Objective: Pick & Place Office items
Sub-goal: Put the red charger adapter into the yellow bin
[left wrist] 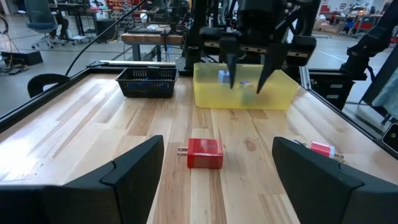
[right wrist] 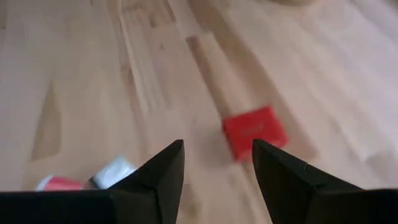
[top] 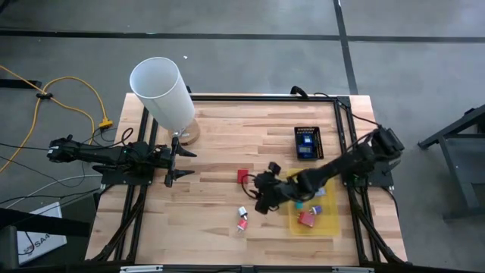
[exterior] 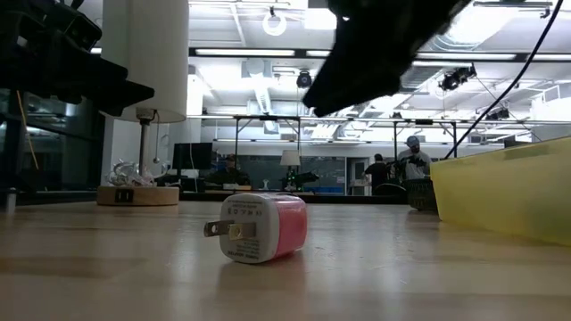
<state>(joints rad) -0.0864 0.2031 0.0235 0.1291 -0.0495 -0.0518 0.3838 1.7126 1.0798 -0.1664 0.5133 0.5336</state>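
While our right gripper [top: 263, 196] hangs spread and empty over the table [top: 212, 144] to sight the red block [top: 242, 176], our left gripper [top: 173, 160] waits released.

Two dark tapered fingers [right wrist: 158, 180] of the right gripper [right wrist: 217, 171], spread apart with nothing between them, hanging over a pale wooden plank tabletop [right wrist: 93, 74]. Just beyond the gap, a small flat red square block [right wrist: 254, 132], lying on the wood. Off to one side, a small white block [right wrist: 115, 172] beside a red-and-white piece [right wrist: 59, 183], both blurred.
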